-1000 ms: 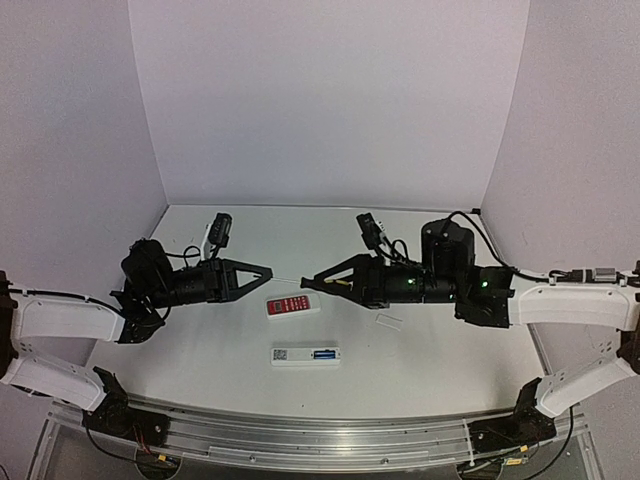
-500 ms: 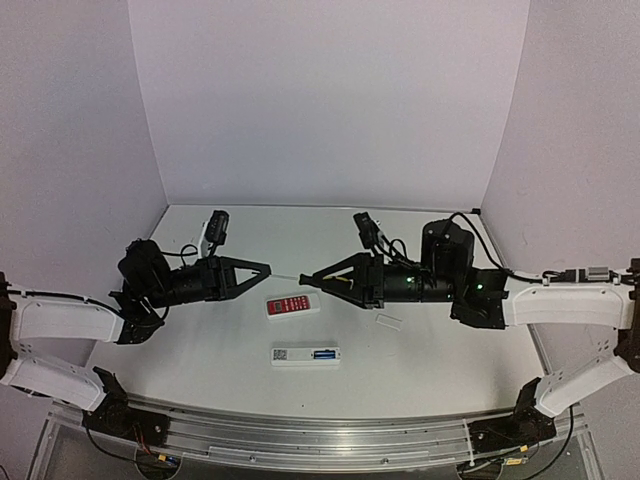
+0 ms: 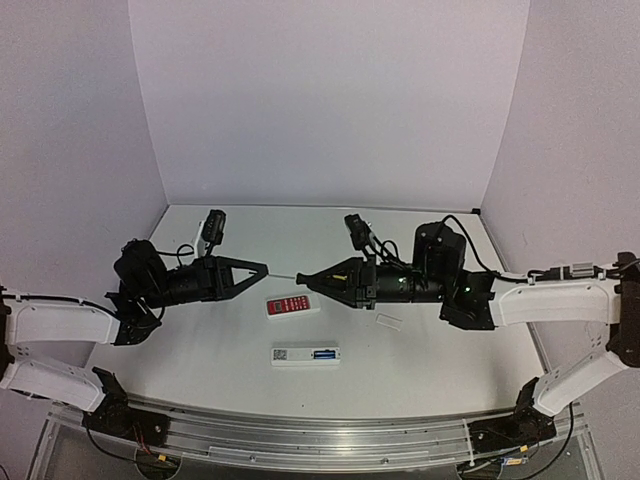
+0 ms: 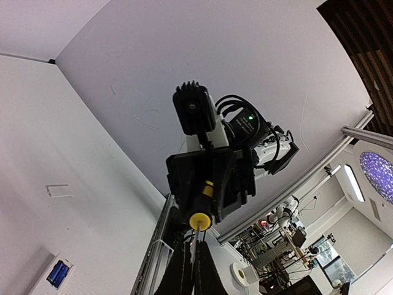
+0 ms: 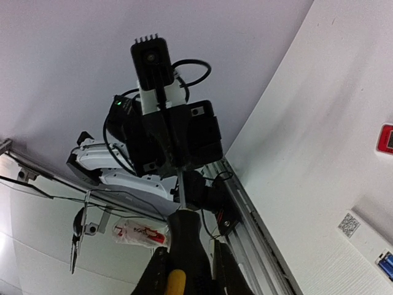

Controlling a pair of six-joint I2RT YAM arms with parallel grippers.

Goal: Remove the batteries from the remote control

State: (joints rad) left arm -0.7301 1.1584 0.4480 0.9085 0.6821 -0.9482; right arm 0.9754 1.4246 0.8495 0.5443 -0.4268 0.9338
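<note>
The slim white remote control (image 3: 305, 354) lies back up near the table's front, its QR sticker at the left end. The blue batteries (image 3: 324, 354) sit in its open compartment, also seen in the left wrist view (image 4: 57, 273) and the right wrist view (image 5: 387, 263). Above the table a black-and-yellow screwdriver (image 3: 285, 275) spans between both arms. My left gripper (image 3: 268, 271) is shut on its metal shaft (image 4: 196, 243). My right gripper (image 3: 304, 281) is shut on its black handle (image 5: 184, 236). Both hang well behind the remote control.
A shorter red-faced remote (image 3: 292, 305) lies under the screwdriver, just behind the white one. A small white battery cover (image 3: 389, 321) rests to the right, below the right arm. An aluminium rail (image 3: 320, 432) runs along the near edge.
My right gripper has slid left along the screwdriver and its jaws have closed in on the handle. The left gripper stayed shut on the shaft, shifting slightly left.
</note>
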